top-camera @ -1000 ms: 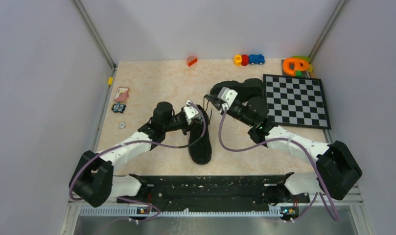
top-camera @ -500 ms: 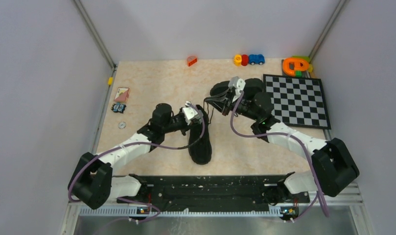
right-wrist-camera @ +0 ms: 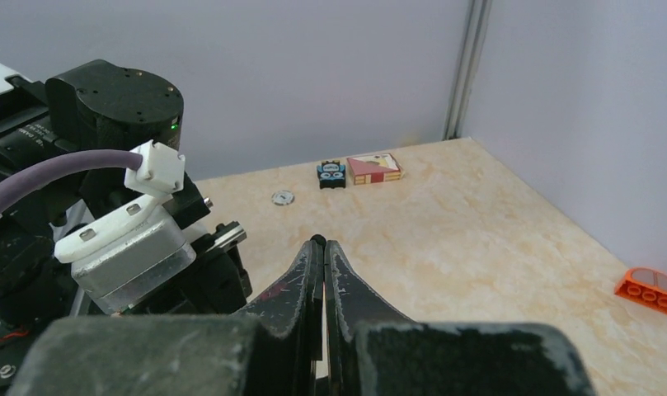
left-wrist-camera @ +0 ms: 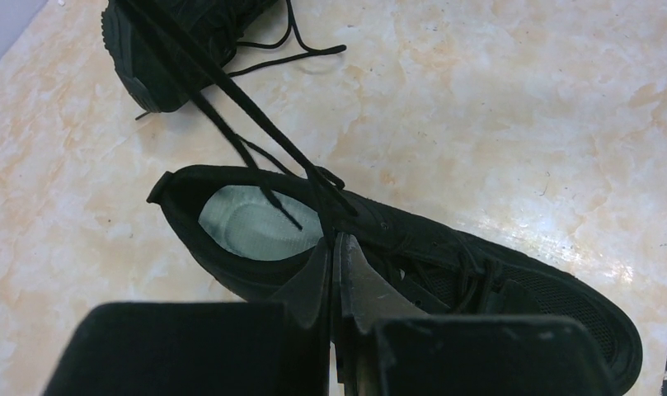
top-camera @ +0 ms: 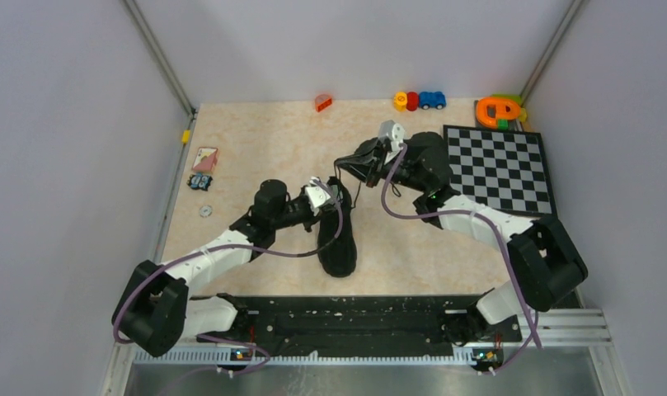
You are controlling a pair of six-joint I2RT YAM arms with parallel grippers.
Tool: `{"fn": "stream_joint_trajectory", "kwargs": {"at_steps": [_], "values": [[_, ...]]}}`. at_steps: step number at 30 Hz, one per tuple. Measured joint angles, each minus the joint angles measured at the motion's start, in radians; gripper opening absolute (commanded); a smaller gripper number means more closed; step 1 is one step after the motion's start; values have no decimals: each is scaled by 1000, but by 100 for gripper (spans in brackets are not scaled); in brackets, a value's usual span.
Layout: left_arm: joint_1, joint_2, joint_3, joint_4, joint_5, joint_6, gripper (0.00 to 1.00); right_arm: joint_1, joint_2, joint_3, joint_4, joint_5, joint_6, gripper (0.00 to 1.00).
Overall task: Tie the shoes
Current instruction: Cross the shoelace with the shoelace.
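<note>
One black shoe (top-camera: 340,247) lies mid-table, its pale insole (left-wrist-camera: 251,227) showing in the left wrist view. My left gripper (top-camera: 328,191) (left-wrist-camera: 334,239) is shut at the shoe's tongue, where the thin laces (left-wrist-camera: 231,95) gather. Two lace strands run taut up and away over the second shoe (left-wrist-camera: 148,49) (top-camera: 435,142), which my right arm partly covers. My right gripper (top-camera: 343,163) (right-wrist-camera: 319,242) hangs above the table between the two shoes. It is shut, with a small bit of black lace pinched at its tips.
A checkerboard (top-camera: 499,169) lies at the right. Small toys (top-camera: 419,100), an orange block (top-camera: 323,102) and an orange-green toy (top-camera: 499,110) line the back edge. A card (top-camera: 204,158), a small blue piece (top-camera: 200,181) and a coin (top-camera: 205,211) sit at the left.
My left gripper has closed at the shoe's laces. My right wrist has swung back and up with its fingertips shifting slightly left, drawing the laces taut.
</note>
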Motion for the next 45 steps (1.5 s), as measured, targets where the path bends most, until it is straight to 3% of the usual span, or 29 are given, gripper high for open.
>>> {"fn": "stream_joint_trajectory", "kwargs": {"at_steps": [7, 17, 25, 39, 45], "values": [[0, -2, -4, 8, -5, 8, 0, -5, 47, 23, 56, -50, 106, 0], [0, -2, -9, 24, -43, 11, 0, -17, 48, -81, 153, -14, 351, 0], [0, 35, -9, 68, -69, 11, 0, -73, 55, -95, 118, 60, 448, 0], [0, 134, -5, 122, -111, 10, 0, -82, 113, -125, 180, 43, 529, 0], [0, 185, 35, 128, -129, -2, 18, -82, 113, -148, 180, 40, 526, 0]]}}
